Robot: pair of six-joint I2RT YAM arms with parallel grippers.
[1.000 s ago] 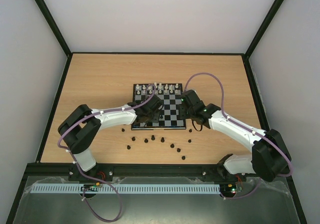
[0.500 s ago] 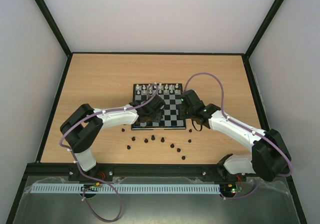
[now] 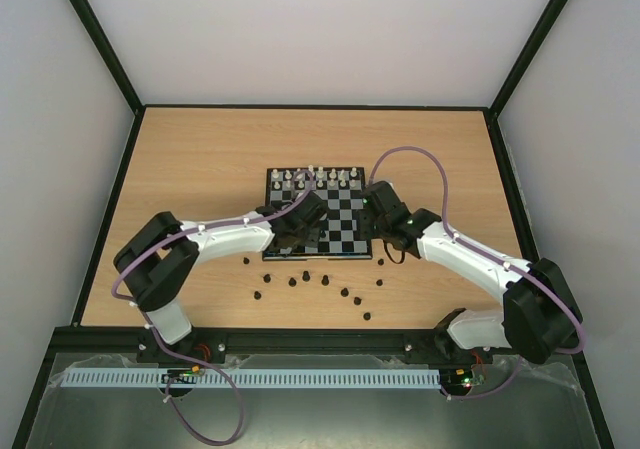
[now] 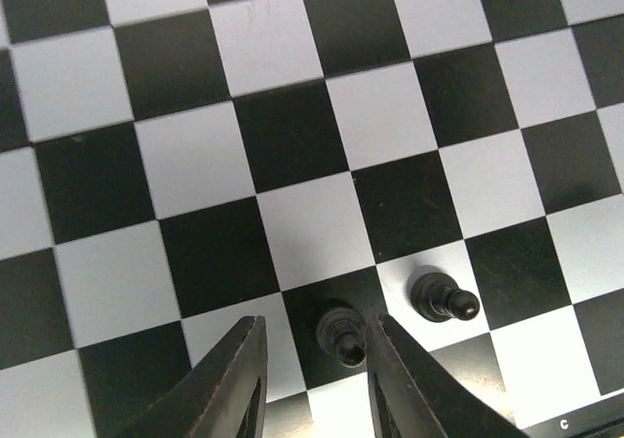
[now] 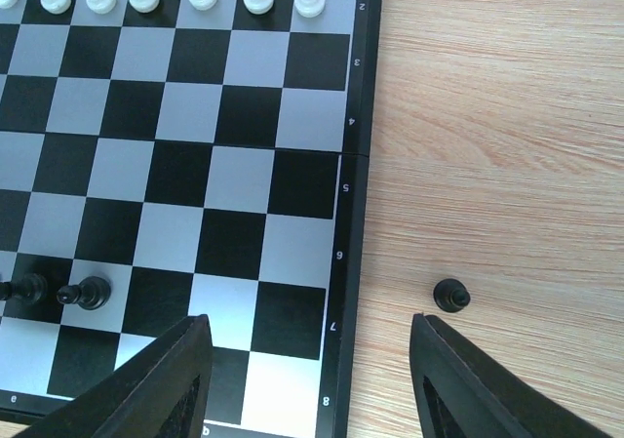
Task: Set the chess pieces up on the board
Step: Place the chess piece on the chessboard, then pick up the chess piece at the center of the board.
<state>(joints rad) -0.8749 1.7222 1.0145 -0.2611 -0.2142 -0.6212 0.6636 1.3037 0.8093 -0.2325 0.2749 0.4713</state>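
Observation:
The board [image 3: 345, 231] lies mid-table, with white pieces along its far rows. My left gripper [image 4: 315, 329] is open low over the board's near left part [image 3: 303, 227]. A black pawn [image 4: 341, 333] stands on a dark square between its fingers, close to the right finger. A second black pawn [image 4: 441, 299] stands one square to the right. My right gripper [image 5: 310, 326] is open wide over the board's right edge [image 3: 378, 209]. A black pawn [image 5: 450, 296] stands on the wood just right of the board. Two black pawns [image 5: 86, 293] show on the board in the right wrist view.
Several loose black pieces [image 3: 327, 280] are scattered on the wooden table between the board's near edge and the arm bases, one at the left [image 3: 248, 261] and one nearest the bases [image 3: 367, 316]. White pieces [image 3: 318, 177] fill the board's far rows.
The left arm shifted slightly, with its gripper staying over the board's near left part. The right arm has not moved.

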